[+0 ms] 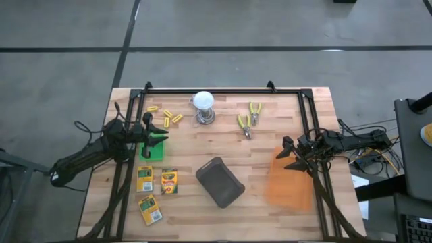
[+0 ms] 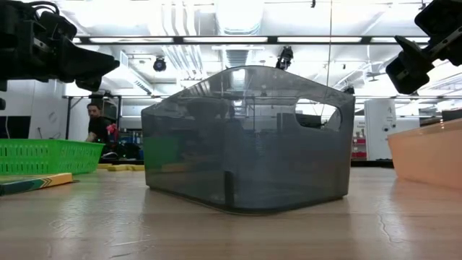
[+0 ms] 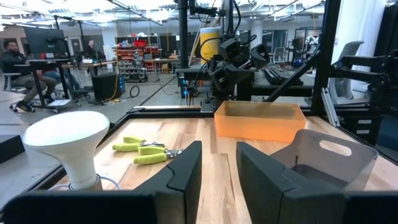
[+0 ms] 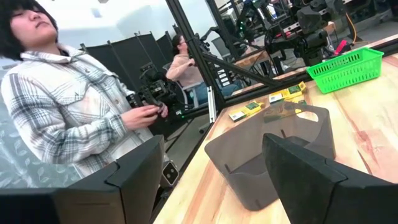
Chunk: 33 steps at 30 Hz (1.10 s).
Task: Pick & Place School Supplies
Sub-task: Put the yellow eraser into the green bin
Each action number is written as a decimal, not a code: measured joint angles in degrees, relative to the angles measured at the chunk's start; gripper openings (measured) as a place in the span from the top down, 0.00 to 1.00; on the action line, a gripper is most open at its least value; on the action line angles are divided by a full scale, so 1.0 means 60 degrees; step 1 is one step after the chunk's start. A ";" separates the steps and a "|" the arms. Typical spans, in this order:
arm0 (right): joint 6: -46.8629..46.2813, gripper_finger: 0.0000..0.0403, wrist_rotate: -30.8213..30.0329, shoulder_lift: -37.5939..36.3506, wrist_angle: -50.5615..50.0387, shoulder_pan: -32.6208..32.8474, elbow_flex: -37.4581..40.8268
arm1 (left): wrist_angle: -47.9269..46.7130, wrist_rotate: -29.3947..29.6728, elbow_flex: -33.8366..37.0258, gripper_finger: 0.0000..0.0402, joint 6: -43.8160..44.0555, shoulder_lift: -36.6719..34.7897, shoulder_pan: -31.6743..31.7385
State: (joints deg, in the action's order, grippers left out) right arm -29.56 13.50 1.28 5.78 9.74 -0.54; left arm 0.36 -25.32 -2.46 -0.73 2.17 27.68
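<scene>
Wooden tabletop, both arms idle above it. Left gripper hovers over the green basket, fingers narrowly parted and empty; the crayon boxes lie flat just in front of it, upright long axes. Right gripper, wide open and empty, sits well apart over the orange bin, so left is nearer.

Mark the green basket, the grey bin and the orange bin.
green basket [image 1: 157, 149]: high view, on its bare right part beside the left arm.
grey bin [image 1: 219, 182]: high view, middle of its floor.
orange bin [image 1: 289, 183]: high view, middle of its floor.
</scene>
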 joint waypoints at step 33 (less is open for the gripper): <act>0.0000 0.34 0.0000 0.0011 0.0000 0.0003 0.0000 | -0.4958 0.3719 -0.5666 0.74 0.3184 0.4860 0.0003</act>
State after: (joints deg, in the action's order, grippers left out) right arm -29.56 13.50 1.34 5.78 9.76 -0.54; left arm -29.39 -3.01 -36.45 18.38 31.33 27.70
